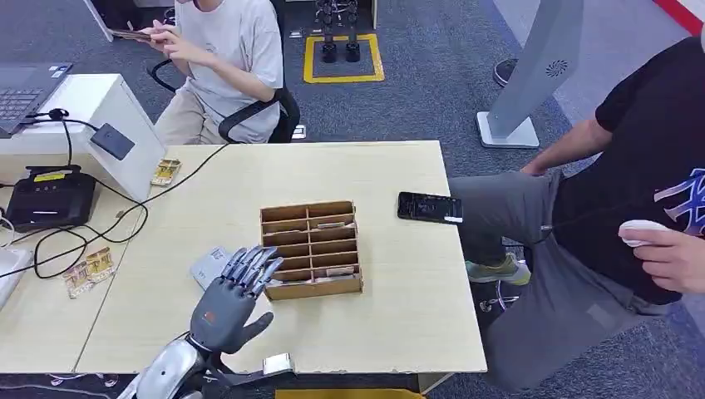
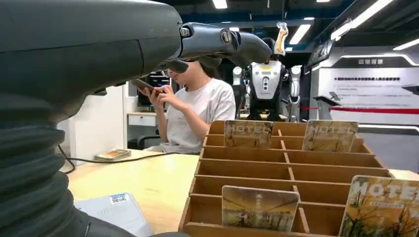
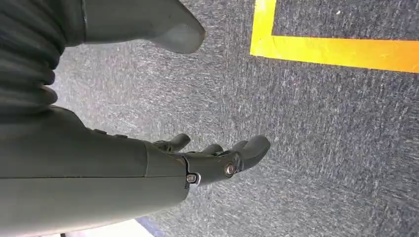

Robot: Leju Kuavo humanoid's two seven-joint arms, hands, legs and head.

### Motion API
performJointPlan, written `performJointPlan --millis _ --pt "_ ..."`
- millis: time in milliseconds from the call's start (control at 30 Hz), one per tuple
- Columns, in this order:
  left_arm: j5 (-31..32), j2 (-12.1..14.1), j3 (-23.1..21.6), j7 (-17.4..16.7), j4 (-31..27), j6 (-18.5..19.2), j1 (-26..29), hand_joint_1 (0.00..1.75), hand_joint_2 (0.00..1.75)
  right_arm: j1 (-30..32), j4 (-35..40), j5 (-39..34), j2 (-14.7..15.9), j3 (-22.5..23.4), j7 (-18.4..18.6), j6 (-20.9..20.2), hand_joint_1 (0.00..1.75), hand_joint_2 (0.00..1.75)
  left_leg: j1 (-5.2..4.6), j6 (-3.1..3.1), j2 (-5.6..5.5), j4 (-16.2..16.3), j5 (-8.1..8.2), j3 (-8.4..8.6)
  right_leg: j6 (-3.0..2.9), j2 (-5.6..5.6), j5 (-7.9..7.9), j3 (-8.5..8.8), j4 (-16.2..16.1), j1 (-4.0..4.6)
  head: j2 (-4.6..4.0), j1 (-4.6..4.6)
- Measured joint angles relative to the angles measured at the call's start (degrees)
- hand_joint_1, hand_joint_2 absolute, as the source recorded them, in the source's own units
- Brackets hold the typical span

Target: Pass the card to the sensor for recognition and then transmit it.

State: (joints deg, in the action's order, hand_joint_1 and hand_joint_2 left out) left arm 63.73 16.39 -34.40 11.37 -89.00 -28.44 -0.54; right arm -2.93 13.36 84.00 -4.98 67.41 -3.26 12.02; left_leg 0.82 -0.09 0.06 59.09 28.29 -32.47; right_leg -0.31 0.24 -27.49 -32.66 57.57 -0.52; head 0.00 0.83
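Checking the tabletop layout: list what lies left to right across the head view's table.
Black device → loose cards → left robot hand → wooden card box → black phone.

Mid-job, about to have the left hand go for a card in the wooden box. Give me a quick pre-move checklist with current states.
1. Left hand free to grasp: ok, fingers apart, holding nothing.
2. Left hand near the wooden box: ok, fingertips beside its left edge, over the table.
3. Cards available: ok, hotel cards stand upright in several slots.
4. Right hand out of the way: ok, hanging over the carpet, holding nothing.
5. Sensor location: cannot tell; a small dark device sits on the white stand at left.
6. Stray items: phone lies right of the box, apart from it: ok.
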Motion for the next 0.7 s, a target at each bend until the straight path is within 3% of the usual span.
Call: performJointPlan --millis 700 --pt "1.68 -0.59 0.00 -2.32 3.28 0.18 -0.05 0.00 1.75 0.01 0.00 0.11 -0.07 0.31 0.33 -0.02 0.00 1.75 0.00 0.00 0.00 0.00 0.00 0.00 0.00 0.00 0.00 0.00 0.00 0.00 0.00 0.00"
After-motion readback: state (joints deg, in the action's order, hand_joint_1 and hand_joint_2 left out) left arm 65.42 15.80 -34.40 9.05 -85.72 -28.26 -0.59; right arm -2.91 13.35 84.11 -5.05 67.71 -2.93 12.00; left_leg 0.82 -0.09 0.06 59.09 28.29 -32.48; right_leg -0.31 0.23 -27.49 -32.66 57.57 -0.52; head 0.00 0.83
